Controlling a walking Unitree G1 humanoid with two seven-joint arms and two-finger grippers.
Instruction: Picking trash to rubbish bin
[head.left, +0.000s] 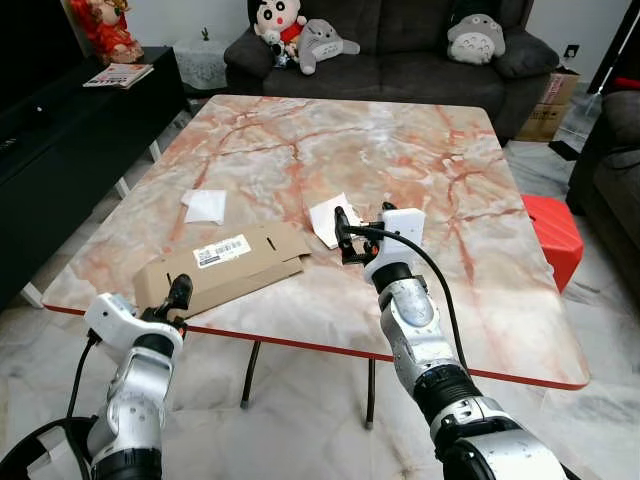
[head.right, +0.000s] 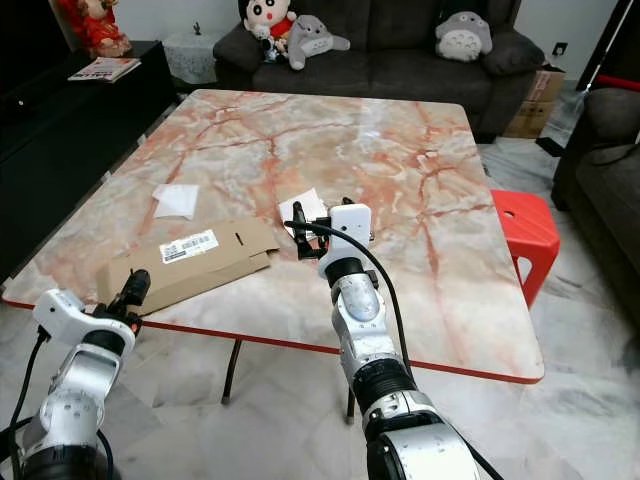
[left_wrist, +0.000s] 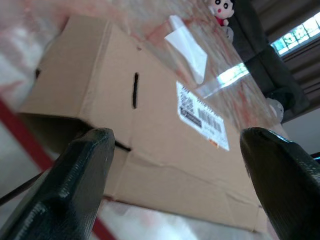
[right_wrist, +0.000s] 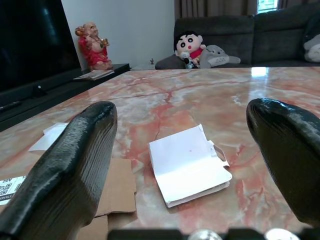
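Note:
A flattened brown cardboard box (head.left: 225, 262) with a barcode label lies near the front left of the marble table (head.left: 420, 150). A folded white paper (head.left: 328, 220) lies at the table's middle, and a white tissue (head.left: 205, 205) further left. My right gripper (head.left: 363, 214) hovers open just above the table, its fingers pointing at the white paper (right_wrist: 187, 165) close ahead. My left gripper (head.left: 178, 292) is at the table's front edge, open, with the near end of the cardboard (left_wrist: 165, 125) between and just beyond its fingers (left_wrist: 85, 175). Neither gripper holds anything.
A red stool (head.left: 552, 232) stands at the table's right side. A dark sofa (head.left: 400, 50) with plush toys is behind the table, a black TV cabinet (head.left: 60, 130) runs along the left, and an armchair (head.left: 612, 160) stands on the right. Tiled floor lies under the table's front edge.

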